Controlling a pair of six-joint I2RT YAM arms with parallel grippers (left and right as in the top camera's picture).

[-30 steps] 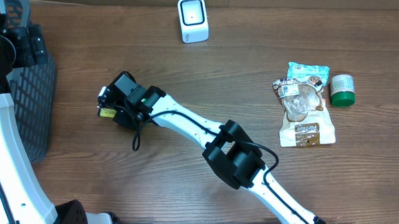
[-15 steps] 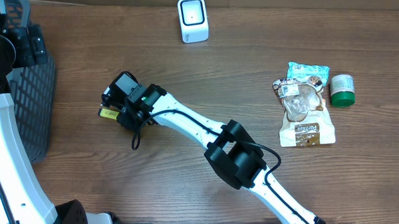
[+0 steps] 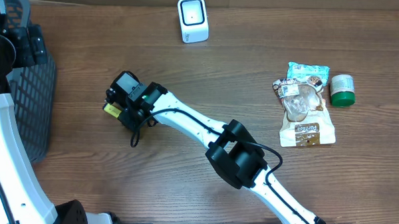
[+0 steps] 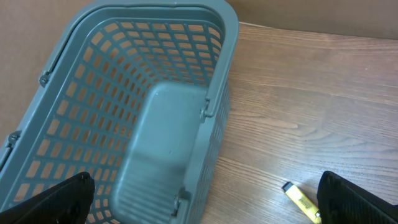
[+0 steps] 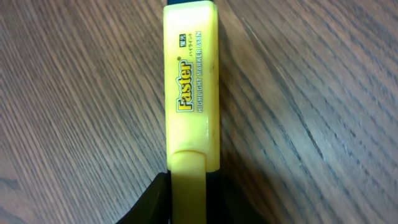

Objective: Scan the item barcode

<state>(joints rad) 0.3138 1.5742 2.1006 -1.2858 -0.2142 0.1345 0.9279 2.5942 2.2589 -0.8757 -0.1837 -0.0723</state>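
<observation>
**Right jaws clamped on the yellow highlighter at the left of the table**

The right gripper (image 5: 189, 202) reaches across the wooden table (image 3: 207, 72) to its left part. Its jaws press against both sides of the narrower end of a yellow highlighter (image 5: 191, 93). The marker lies flat on the wood, its "Faster" label facing up in the right wrist view. From overhead, only a yellow end of it shows beside the black gripper body, between the dark mesh basket (image 3: 37, 100) and the middle of the table.

The left gripper (image 4: 205, 202) hangs above the basket with its jaws wide apart and nothing between them. Its two fingertips (image 4: 53, 199) sit at the lower corners of the left wrist view. That view also shows the highlighter on the table to the right of the basket.

A white scanner (image 3: 192, 18) stands at the far edge, well apart from the marker. On the right side lie a snack pouch (image 3: 307, 116), a teal packet (image 3: 308, 70) and a green-capped jar (image 3: 342, 90), close together.
</observation>
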